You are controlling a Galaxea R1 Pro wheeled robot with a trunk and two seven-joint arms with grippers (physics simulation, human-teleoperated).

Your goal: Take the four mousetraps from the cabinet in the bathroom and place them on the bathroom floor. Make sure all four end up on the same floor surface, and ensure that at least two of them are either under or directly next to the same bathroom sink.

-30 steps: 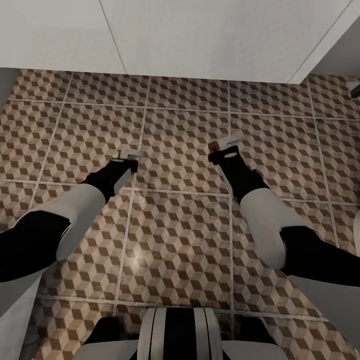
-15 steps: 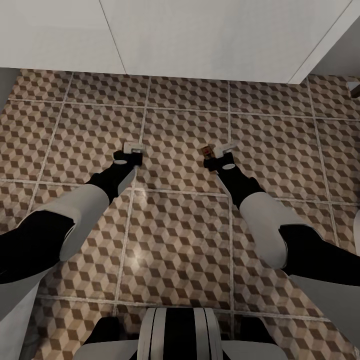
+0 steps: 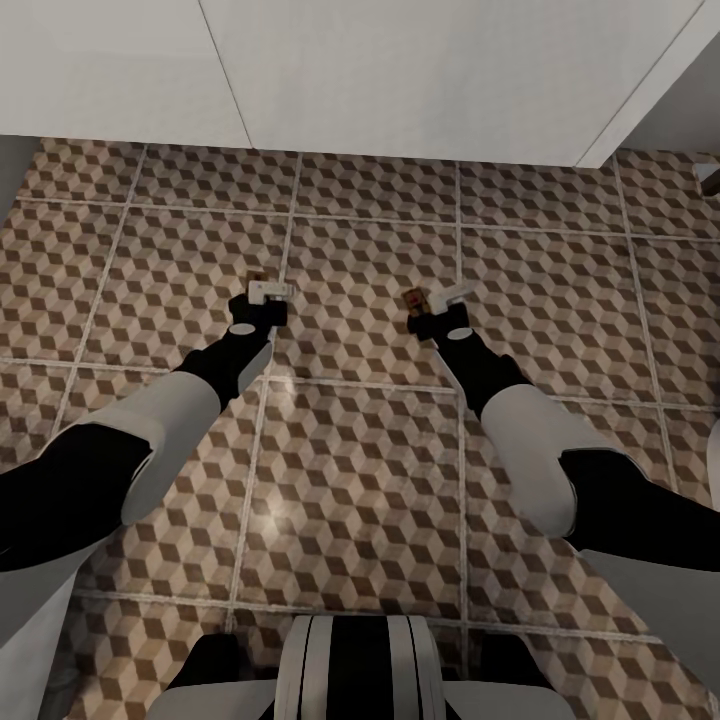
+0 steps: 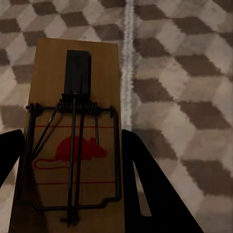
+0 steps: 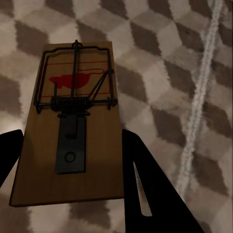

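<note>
Each gripper holds one mousetrap low over the cube-patterned bathroom floor (image 3: 360, 480). My left gripper (image 3: 262, 297) is shut on a tan mousetrap (image 3: 258, 277). In the left wrist view this mousetrap (image 4: 73, 73) sits between the two dark fingers of the left gripper (image 4: 72, 130), wire bar and red mouse mark facing up. My right gripper (image 3: 440, 303) is shut on a second mousetrap (image 3: 413, 299). In the right wrist view that mousetrap (image 5: 73, 170) fills the gap of the right gripper (image 5: 72, 131). The other two mousetraps, the cabinet and the sink are out of view.
White flat panels (image 3: 400, 70) rise along the far edge of the tiles, with a corner at the right (image 3: 590, 160). A dark brown object (image 3: 712, 180) shows at the right edge. My own base (image 3: 360, 670) stands at the near edge.
My left gripper has reached forward and its mousetrap's tip now shows beyond the fingers. My right wrist has turned and shifted slightly left with its mousetrap. The camera has not moved.
</note>
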